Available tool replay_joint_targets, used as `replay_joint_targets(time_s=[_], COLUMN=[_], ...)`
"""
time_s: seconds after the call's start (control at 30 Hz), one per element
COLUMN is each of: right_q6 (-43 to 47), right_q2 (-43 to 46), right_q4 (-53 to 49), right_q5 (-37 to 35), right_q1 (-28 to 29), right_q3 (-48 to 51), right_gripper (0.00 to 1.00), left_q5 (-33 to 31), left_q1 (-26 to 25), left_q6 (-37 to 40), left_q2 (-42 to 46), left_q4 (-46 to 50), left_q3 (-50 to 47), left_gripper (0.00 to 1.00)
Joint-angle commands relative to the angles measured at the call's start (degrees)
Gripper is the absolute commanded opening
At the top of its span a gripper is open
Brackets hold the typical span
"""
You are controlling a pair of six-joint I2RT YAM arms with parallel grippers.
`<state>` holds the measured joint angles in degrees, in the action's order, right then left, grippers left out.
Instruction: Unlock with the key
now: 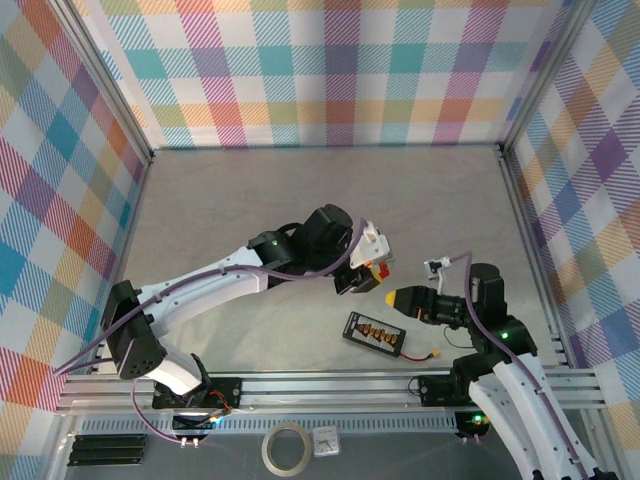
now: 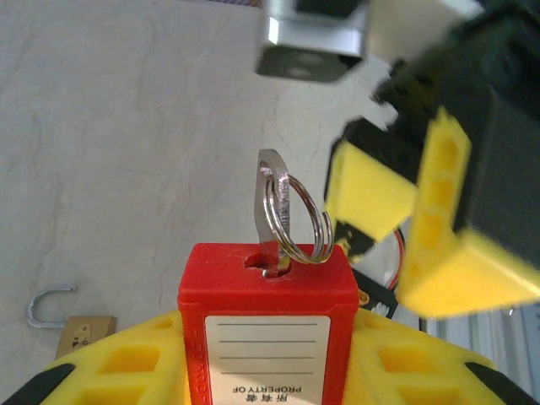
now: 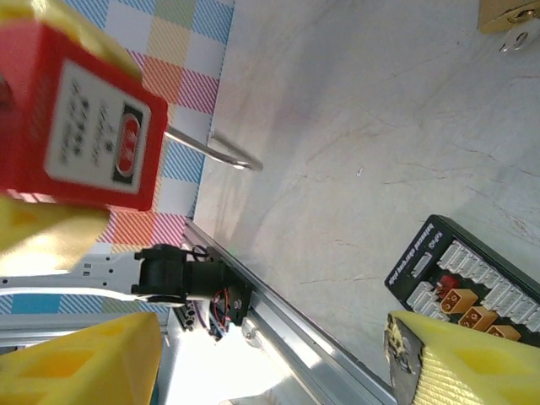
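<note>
Clamping the red padlock (image 2: 268, 333), left gripper (image 2: 268, 367) presents the key (image 2: 272, 211), seated in its slot, shaft pointing away from those fingers; right gripper (image 1: 393, 297), spread and empty, hangs just beside it.

Upside down on the white label (image 2: 266, 359) of the red padlock (image 2: 266, 278), clamped in the left gripper (image 2: 266, 384): "PROPERTY OF", beside small Chinese characters. Up and left of the right gripper (image 3: 270, 359), on the padlock's other label (image 3: 97, 139): Chinese characters around a red oval sign, not legible. Just above its right finger, along the black board (image 3: 472, 283): white lettering, too small to read.
</note>
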<state>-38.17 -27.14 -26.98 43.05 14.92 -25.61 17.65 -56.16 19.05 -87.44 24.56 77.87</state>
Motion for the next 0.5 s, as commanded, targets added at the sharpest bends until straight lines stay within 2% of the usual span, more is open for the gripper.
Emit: replay_joint_targets(time_s=[0.0, 0.23, 0.37, 0.47], right_q6=[-1.10, -2.07, -2.85, -2.26], right_q2=[-0.19, 0.37, -0.80, -1.23], right_q4=[6.05, 19.86, 27.68, 26.97], right_q5=[-3.53, -9.88, -12.16, -14.04], right_q1=[2.71, 7.86, 9.30, 10.13], right_q3=[1.63, 7.44, 9.84, 9.12], right_gripper=[0.67, 0.56, 0.54, 0.55], left_q5=[3.41, 5.75, 5.97, 4.08], left_q1=[1.21, 1.32, 1.32, 1.32], left_q6=[-7.30, -11.61, -12.28, -12.28], left_q2=[-0.45, -1.05, -1.46, -1.66], left_q4=[-3.35, -6.36, -6.26, -5.67], left_q3=[1.47, 1.59, 1.94, 1.74], left_gripper=[0.00, 0.00, 0.00, 0.00])
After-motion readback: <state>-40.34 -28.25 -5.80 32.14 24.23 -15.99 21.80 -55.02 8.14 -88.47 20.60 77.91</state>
